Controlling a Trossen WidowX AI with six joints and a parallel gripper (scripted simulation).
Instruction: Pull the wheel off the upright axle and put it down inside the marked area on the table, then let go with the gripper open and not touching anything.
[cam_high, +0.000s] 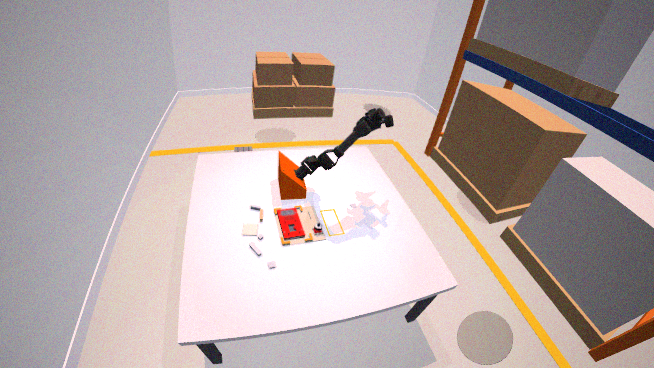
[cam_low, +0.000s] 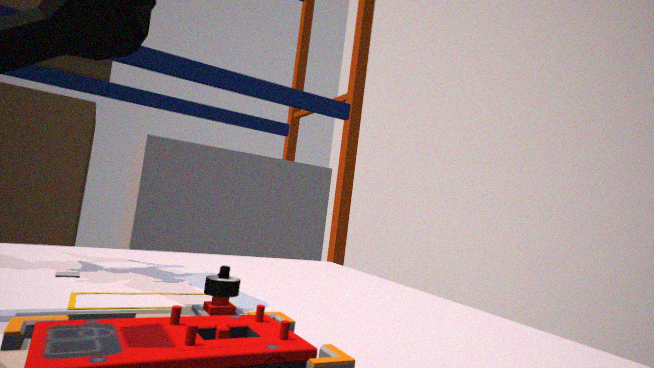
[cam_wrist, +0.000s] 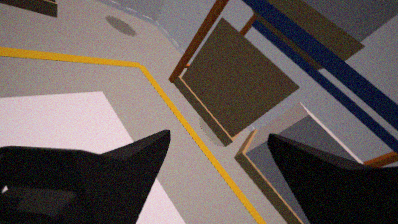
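Note:
The dark wheel (cam_low: 222, 285) sits on the upright axle, on a small red hub just right of the red fixture plate (cam_low: 160, 342); it also shows in the top view (cam_high: 318, 230). The yellow-outlined marked area (cam_high: 332, 222) lies on the table just right of the fixture and is empty; it also shows in the exterior view (cam_low: 135, 300). My gripper (cam_high: 301, 171) hangs high above the table, behind the fixture and far from the wheel. Its fingers stand wide open with nothing between them.
An orange wedge block (cam_high: 290, 177) stands just left of the arm's base. Small loose blocks (cam_high: 256, 235) lie left of the fixture. Shelving with large boxes (cam_high: 505, 150) stands right of the table, and stacked cartons (cam_high: 293, 85) stand behind it.

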